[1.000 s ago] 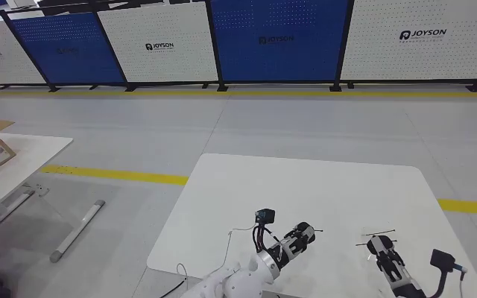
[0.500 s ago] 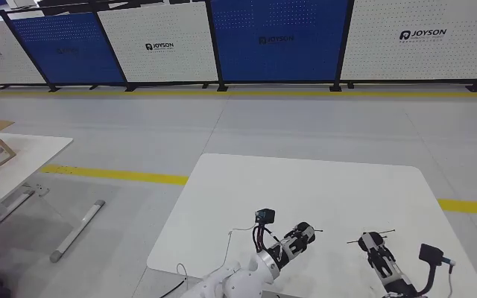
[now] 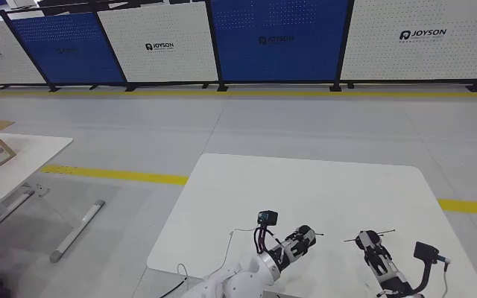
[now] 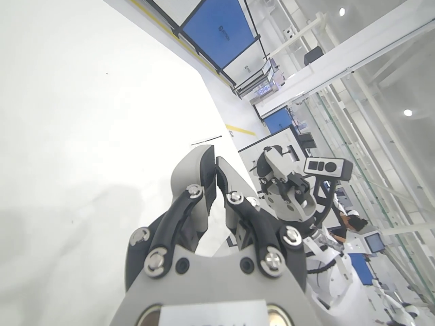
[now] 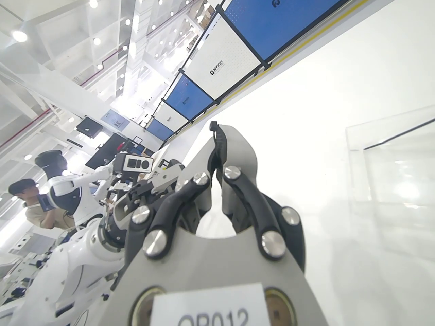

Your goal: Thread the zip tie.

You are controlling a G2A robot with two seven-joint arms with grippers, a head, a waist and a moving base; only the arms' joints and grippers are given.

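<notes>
Zip tie (image 5: 213, 126) is held above the near right of the table (image 3: 298, 186). Left hand (image 4: 215, 159) hangs near the middle, fingers narrowed almost together. To its right and apart, right hand (image 3: 364, 238) pinches the tie, whose head pokes past its fingertips.

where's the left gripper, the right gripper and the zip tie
left gripper (image 4: 215, 156), left wrist view, midway between its fingertips
right gripper (image 5: 219, 135), right wrist view, midway between its fingertips
zip tie (image 5: 213, 125), right wrist view, on its black head past the right gripper's tip

Black zip tie (image 4: 206, 140) against a plain white table (image 3: 298, 186).
</notes>
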